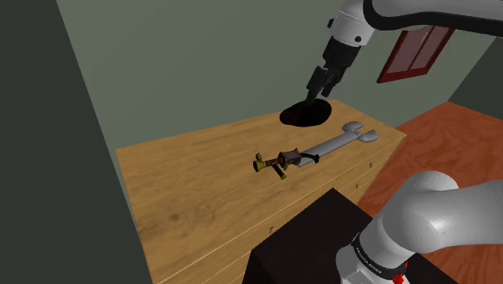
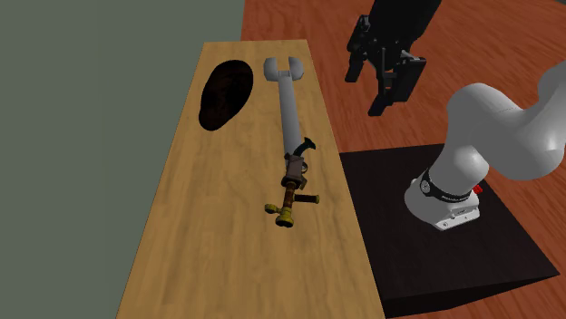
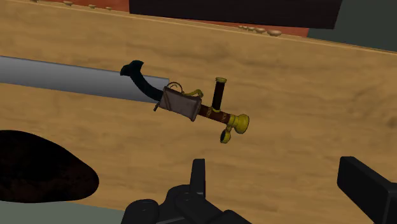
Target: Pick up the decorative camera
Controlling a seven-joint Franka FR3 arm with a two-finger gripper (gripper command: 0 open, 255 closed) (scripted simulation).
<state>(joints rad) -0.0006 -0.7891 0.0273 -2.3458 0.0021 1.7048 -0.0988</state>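
Open claw [image 1: 317, 91] hovers near brass-and-brown piece [image 1: 306, 114] — perhaps camera.

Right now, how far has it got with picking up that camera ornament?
Nothing is lifted yet. The gripper hangs open above the wooden top, holding nothing. The brass-and-brown object, apparently the camera, lies flat beside the long grey wrench. Left: descend, close, lift.

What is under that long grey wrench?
Only the wooden top; the wrench lies flat on it. The strip of wood directly beneath it is covered.
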